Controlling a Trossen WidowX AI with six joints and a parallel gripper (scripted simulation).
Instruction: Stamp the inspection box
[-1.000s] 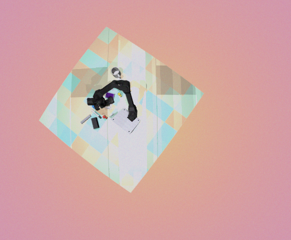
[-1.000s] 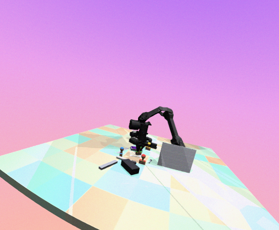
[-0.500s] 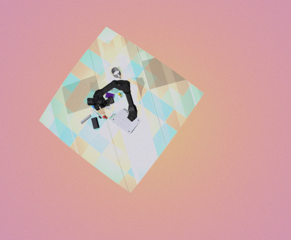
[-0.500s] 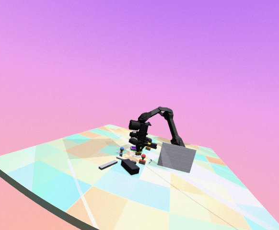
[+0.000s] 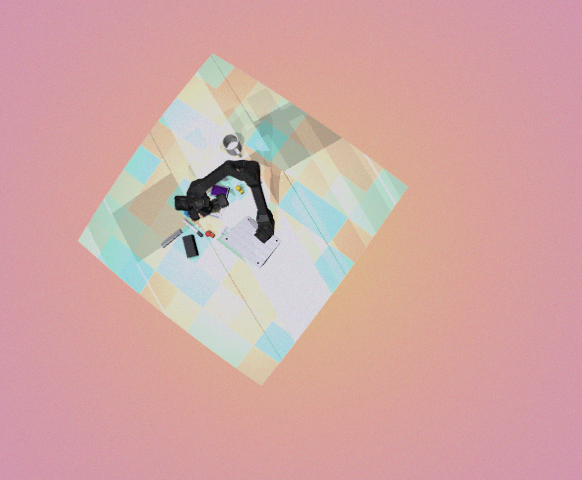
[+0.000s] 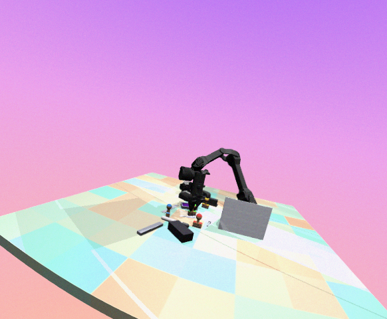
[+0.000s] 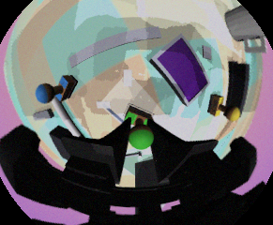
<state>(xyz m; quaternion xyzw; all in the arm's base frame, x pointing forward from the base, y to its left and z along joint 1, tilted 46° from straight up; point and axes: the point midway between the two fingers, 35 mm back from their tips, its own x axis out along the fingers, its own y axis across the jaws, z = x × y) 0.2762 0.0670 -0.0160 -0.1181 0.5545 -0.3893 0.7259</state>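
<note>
My gripper (image 6: pixel 192 209) (image 7: pixel 139 120) is shut on the green-knobbed stamp (image 7: pixel 141 139), which stands upright between the fingertips. The word on its face cannot be seen. A pale card (image 7: pixel 126 91) seems to lie under and beyond the stamp; its box is mostly hidden, and I cannot tell whether stamp and card touch. The purple ink pad (image 5: pixel 220 191) (image 6: pixel 185 205) (image 7: pixel 180 70) lies to the upper right of the stamp in the wrist view. A blue-knobbed stamp (image 6: pixel 169 207) (image 7: pixel 44 93), a yellow-knobbed one (image 5: pixel 239 189) (image 7: pixel 233 112) and a red-knobbed one (image 5: pixel 209 234) (image 6: pixel 199 216) stand around.
A black block (image 5: pixel 190 246) (image 6: pixel 180 231), a grey bar (image 5: pixel 171 238) (image 6: pixel 149 228) and a pale marker (image 5: pixel 190 225) (image 7: pixel 67 117) lie near the red stamp. A grey mug (image 5: pixel 232 145) (image 7: pixel 244 23) stands beyond the pad. A grey panel (image 5: pixel 247 245) (image 6: pixel 245 219) is beside the arm's base.
</note>
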